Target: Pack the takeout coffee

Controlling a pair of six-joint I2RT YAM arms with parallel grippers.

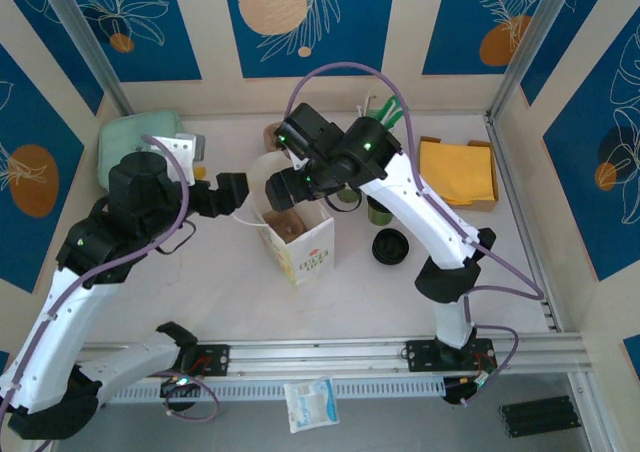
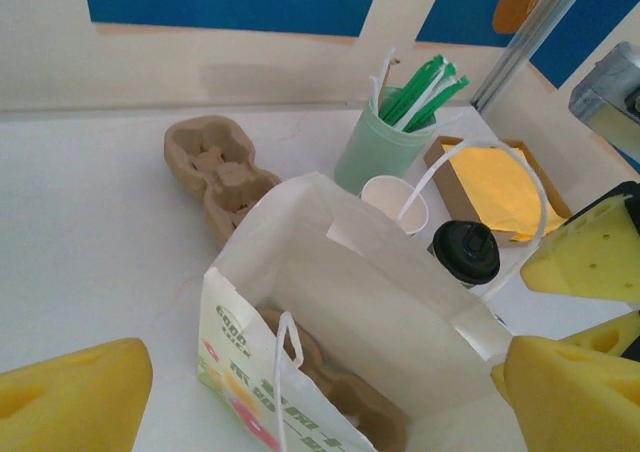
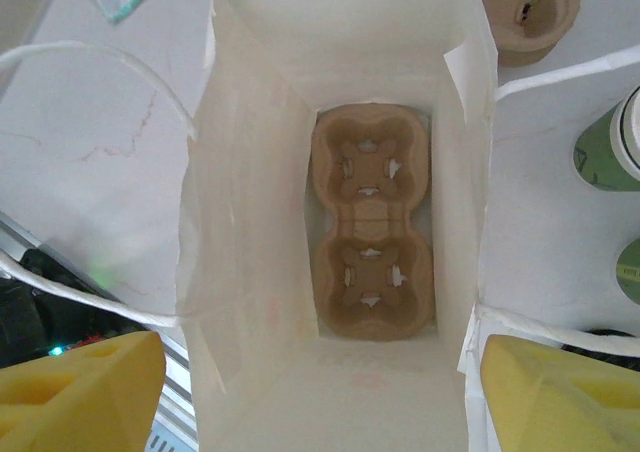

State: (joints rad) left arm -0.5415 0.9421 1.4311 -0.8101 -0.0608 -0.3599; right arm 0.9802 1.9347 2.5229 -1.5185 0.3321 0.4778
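Note:
The takeout coffee [image 1: 390, 245], a small cup with a black lid [image 2: 465, 252], stands on the table to the right of the white paper bag [image 1: 300, 240], outside it. The bag stands open, with a brown pulp carrier [image 3: 372, 222] flat on its bottom, both cup holes empty. My right gripper [image 3: 320, 392] hovers over the bag's mouth, open, with its yellow fingers [image 3: 80, 392] outside the bag's walls. My left gripper [image 2: 320, 402] is open at the bag's left side [image 1: 238, 190], with nothing between its pads.
A second pulp carrier [image 2: 215, 167] lies behind the bag. A mint-green cup of straws [image 2: 378, 142] and an open white cup [image 2: 395, 200] stand behind the coffee. Yellow napkins in a box [image 1: 458, 170] sit at the back right. A pale green pad [image 1: 135, 137] lies at the back left.

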